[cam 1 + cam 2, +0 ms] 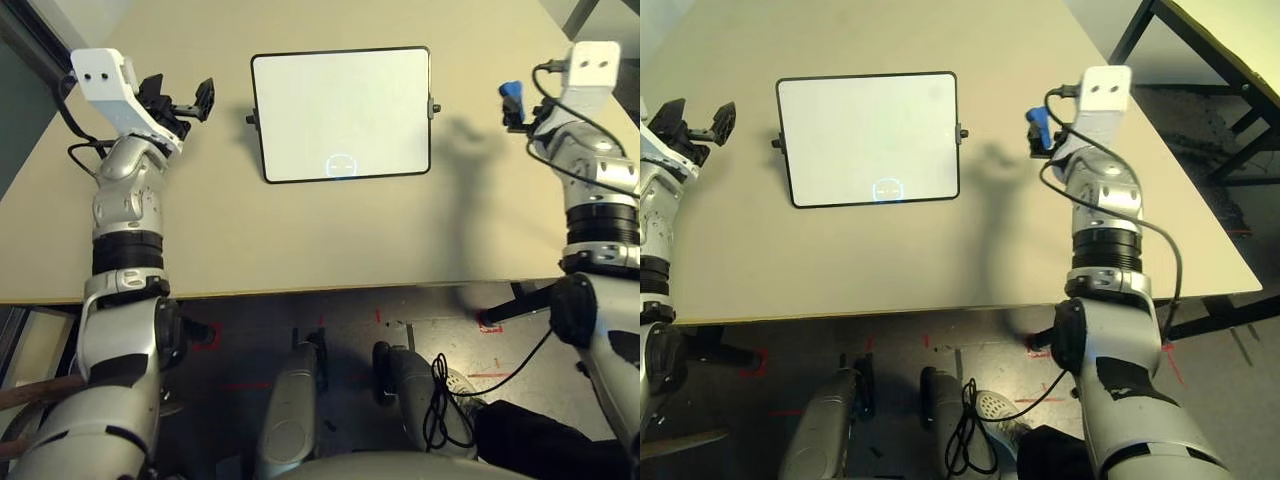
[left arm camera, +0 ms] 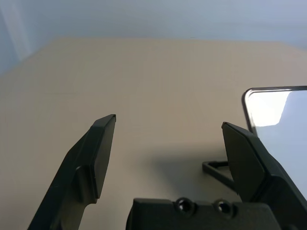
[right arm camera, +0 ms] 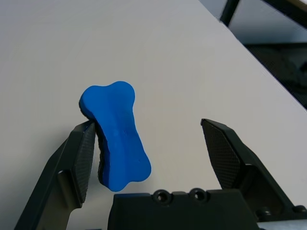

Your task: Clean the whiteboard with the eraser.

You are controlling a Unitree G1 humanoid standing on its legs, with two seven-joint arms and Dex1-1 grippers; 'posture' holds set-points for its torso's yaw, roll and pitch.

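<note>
Pale table (image 3: 168, 57) below, and the right gripper (image 3: 148, 155) gapes wide round the eraser (image 3: 117, 136), light, probably spongy, best pinched at its waist

Robot lab, with red-taped floor marks (image 1: 205, 337).

Counted on inspection: one board (image 1: 345, 115), two knobs (image 1: 437, 108), one eraser (image 3: 119, 136), two grippers (image 2: 169, 119) (image 3: 148, 120), two arms (image 1: 128, 205) (image 1: 1130, 350), two tables (image 1: 880, 260) (image 1: 1245, 45), one shoe (image 1: 996, 408).
</note>
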